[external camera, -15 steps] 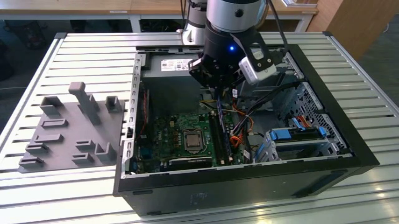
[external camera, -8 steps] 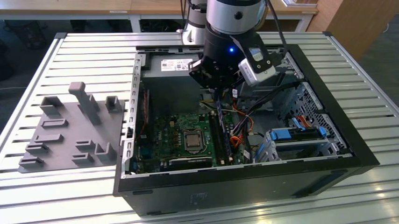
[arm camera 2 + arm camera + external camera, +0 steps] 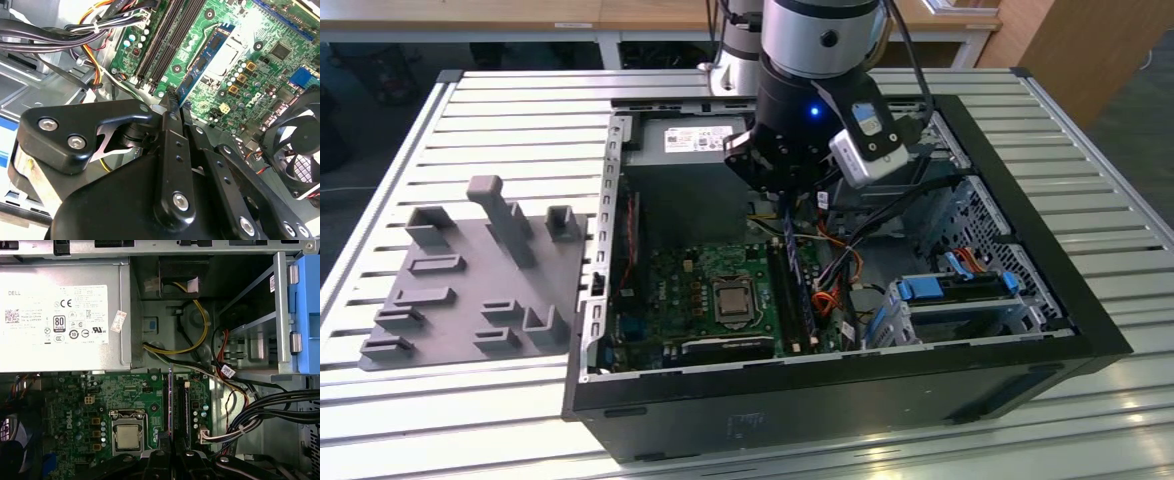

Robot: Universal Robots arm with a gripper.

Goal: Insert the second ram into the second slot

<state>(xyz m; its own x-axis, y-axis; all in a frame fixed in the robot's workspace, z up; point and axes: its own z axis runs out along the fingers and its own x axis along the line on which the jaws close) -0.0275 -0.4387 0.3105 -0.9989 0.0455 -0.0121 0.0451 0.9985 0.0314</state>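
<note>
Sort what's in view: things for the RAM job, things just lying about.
Job: thin blue circuit-board RAM stick, gripped by the black end effector; black memory slots.
Lying about: grey plastic fixture tray; blue plastic drive-bay clips; black cooling fan; silver power supply.

Set on a wide workbench (image 3: 494, 110) of pale metal slats, stretching from the exterior view's left to its right and from near edge to far. Brightly lit, with white glare (image 3: 1101, 430) streaking the near slats. Beyond the far edge, a long wooden desk (image 3: 454, 10) on a white frame (image 3: 606, 50), with shadow beneath. At the far right of the exterior view, a tall brown wooden panel (image 3: 1081, 50), close to the bench corner. Dark floor (image 3: 360, 130) beside the bench at the exterior view's left; greyer floor (image 3: 1147, 120) just past the bench edge at its right.
</note>
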